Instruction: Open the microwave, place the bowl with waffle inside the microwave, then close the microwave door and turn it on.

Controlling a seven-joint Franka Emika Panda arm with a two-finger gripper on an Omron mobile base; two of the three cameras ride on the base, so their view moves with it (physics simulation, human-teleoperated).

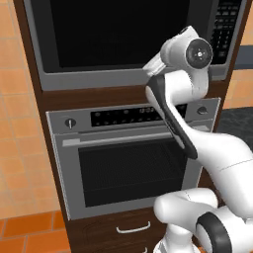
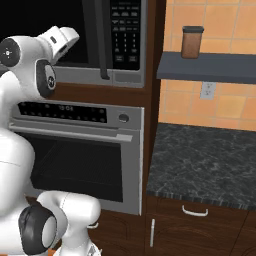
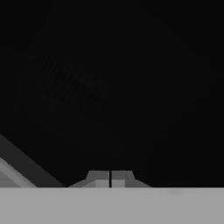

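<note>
The microwave sits in the brown cabinet above the oven, with its keypad strip at the right. The microwave door is a wide black glass panel lying flush in the frame, and its black vertical handle edge runs down beside the keypad. My white hand is raised in front of the door's lower right part. In the hand view my gripper is shut with nothing between its tips, facing the dark glass at close range. A grey border crosses the lower left there. The bowl with waffle is out of view.
A silver oven with a horizontal bar handle is built in under the microwave, with drawers below it. To the right is a dark stone counter. Above it a grey shelf carries a brown canister.
</note>
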